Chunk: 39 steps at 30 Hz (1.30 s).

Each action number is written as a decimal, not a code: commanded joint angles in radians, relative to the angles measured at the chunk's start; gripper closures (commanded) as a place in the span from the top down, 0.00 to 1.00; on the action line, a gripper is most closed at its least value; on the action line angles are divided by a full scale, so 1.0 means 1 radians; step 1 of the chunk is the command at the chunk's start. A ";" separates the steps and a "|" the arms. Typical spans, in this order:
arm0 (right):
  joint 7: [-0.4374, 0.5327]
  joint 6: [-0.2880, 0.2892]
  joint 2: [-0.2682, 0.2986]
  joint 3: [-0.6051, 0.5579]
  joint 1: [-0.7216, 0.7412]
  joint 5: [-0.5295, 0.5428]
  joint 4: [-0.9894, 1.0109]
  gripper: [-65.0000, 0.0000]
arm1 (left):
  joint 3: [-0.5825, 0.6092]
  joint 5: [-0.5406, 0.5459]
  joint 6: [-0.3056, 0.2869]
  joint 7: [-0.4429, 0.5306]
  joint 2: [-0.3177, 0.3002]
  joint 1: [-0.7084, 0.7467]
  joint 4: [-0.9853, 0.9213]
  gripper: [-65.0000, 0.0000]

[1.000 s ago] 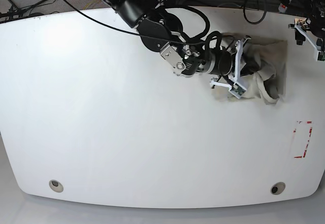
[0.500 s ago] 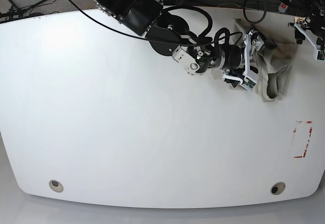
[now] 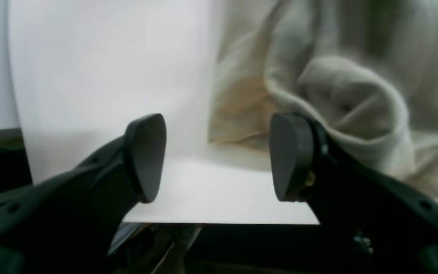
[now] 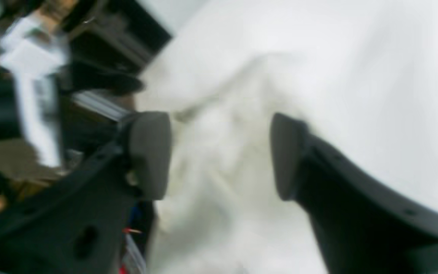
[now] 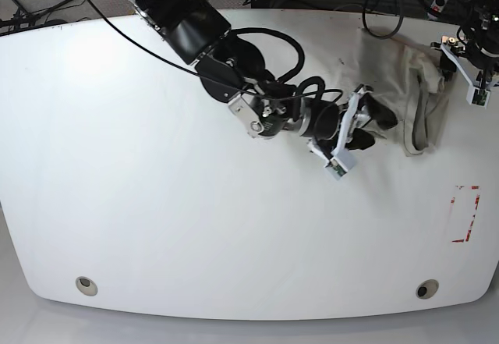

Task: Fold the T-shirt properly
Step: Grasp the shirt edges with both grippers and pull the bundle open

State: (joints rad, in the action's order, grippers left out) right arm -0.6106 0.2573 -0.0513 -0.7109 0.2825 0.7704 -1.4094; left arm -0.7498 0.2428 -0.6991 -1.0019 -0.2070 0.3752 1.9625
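Note:
The khaki-beige T-shirt (image 5: 405,79) lies crumpled at the table's back right, one part reaching the back edge. My right gripper (image 5: 376,119) hovers at the shirt's left edge. In the blurred right wrist view its jaws (image 4: 219,156) stand open, with pale cloth (image 4: 219,198) showing beyond the gap. My left gripper (image 5: 458,54) hangs at the table's far right edge beside the shirt. It is open (image 3: 217,158) with bare table and part of the T-shirt showing between the fingers. Its right finger (image 3: 289,156) sits close against a rolled fold of the T-shirt (image 3: 348,95).
A red-marked rectangle (image 5: 465,214) is on the table at the right. Two round holes (image 5: 86,285) (image 5: 426,289) sit near the front edge. Cables (image 5: 382,8) hang behind the back edge. The right arm's black links (image 5: 226,55) cross the back middle.
My right gripper went from shut in the bunched shirt to open and drew back leftward. The shirt shifted toward the back right edge and spread out. The left arm barely moved.

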 commanded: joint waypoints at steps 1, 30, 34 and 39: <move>0.011 0.015 0.000 0.001 0.016 0.022 -0.034 0.46 | -0.015 -0.006 0.001 0.010 0.001 0.009 0.015 0.60; 0.011 0.015 0.043 0.000 -0.015 0.011 0.020 0.37 | -0.014 0.898 0.001 -0.041 -0.167 0.196 0.045 0.60; 0.011 0.015 0.043 0.003 -0.015 0.011 0.020 0.37 | 0.132 0.824 0.001 -0.041 -0.171 0.169 0.039 0.60; 0.011 0.015 0.043 0.006 -0.015 0.011 0.020 0.37 | 0.243 0.565 0.001 -0.041 -0.154 0.106 -0.018 0.60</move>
State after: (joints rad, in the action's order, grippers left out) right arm -0.6239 0.2611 0.0036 -0.7094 0.2462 0.7635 -1.3716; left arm -0.5102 0.8730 -0.6991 -1.0569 -0.3534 0.4946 1.9625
